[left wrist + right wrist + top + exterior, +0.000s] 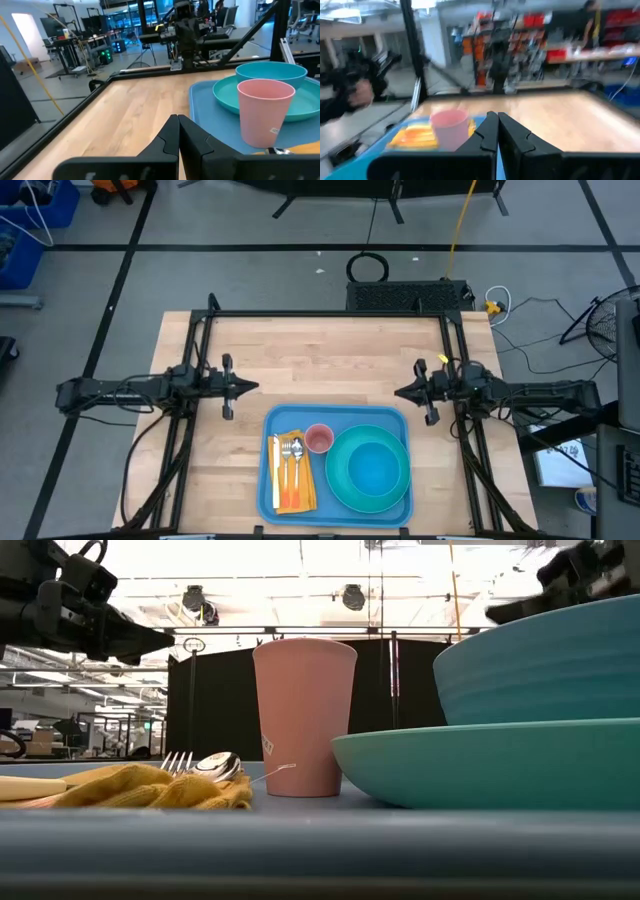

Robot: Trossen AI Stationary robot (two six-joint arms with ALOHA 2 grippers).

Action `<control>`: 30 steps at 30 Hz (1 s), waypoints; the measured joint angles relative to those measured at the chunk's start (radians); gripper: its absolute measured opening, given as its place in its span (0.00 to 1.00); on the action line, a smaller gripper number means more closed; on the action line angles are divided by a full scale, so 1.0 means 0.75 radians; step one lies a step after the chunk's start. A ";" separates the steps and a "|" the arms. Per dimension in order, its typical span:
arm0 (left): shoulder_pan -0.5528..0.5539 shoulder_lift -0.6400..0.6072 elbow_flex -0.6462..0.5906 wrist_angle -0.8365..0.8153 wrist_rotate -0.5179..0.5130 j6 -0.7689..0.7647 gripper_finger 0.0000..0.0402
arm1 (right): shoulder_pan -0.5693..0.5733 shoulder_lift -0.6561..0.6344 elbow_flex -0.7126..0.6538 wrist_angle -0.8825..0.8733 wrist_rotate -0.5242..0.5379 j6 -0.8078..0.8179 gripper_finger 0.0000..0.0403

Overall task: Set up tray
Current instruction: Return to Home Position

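The light-blue tray (337, 420) lies at the table's near edge, between the two arms. On it sit a teal plate (345, 480) with a teal bowl (376, 468) in it, a pink cup (319, 439) standing upright, and a yellow napkin (296, 495) carrying a fork and spoon (292, 450). My left gripper (252, 387) hovers shut over the table left of the tray. My right gripper (399, 392) hovers shut to the tray's right. Both point toward each other, above the tray's far corners.
Bare wooden table (330, 360) stretches beyond the tray to the far edge. A black metal frame (330, 314) runs around the table's sides. In the low view the cup (304, 715) stands between the napkin (150, 788) and the plate (480, 765).
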 joint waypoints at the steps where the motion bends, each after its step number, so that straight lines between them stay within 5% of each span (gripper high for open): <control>1: 0.008 -0.010 -0.013 0.014 0.018 0.000 0.00 | 0.003 -0.005 -0.020 0.037 0.022 -0.006 0.00; 11: 0.031 -0.136 -0.026 -0.052 0.086 -0.002 0.00 | 0.005 -0.022 -0.047 -0.022 0.067 -0.097 0.00; 18: 0.028 -0.264 -0.026 -0.284 0.114 -0.106 0.00 | -0.042 -0.023 -0.011 -0.320 0.106 -0.053 0.00; 30: -0.016 -0.316 -0.024 -0.287 0.157 0.049 0.00 | -0.040 -0.026 -0.052 -0.214 0.099 -0.259 0.00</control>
